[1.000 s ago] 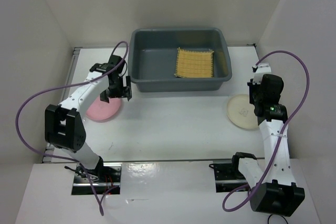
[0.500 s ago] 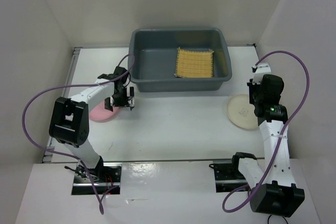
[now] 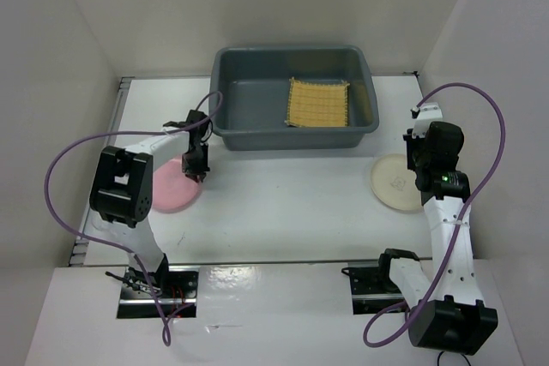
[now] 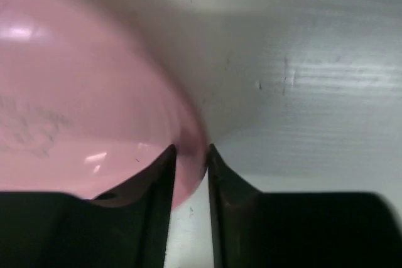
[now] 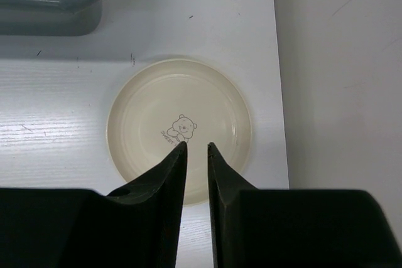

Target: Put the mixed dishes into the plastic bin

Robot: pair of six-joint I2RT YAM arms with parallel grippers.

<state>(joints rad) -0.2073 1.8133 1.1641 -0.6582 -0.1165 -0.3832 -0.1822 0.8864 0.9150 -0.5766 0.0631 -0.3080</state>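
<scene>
Lower left: left gripper (image 4: 191,149), spread wide above the pink bowl (image 3: 171,188) a second ago, has dropped and now pinches its right rim. Right side: right gripper (image 5: 196,145) unmoved over cream plate (image 5: 179,117), jaws a slit apart, empty. Upper centre: bamboo mat (image 3: 318,103) unchanged inside grey bin (image 3: 292,51)

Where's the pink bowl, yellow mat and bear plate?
pink round bowl (image 3: 176,190), top view, its inside.
square yellow woven bamboo mat (image 3: 318,103), top view, its middle.
cream round flat plate (image 5: 180,127), right wrist view, bear print.
</scene>
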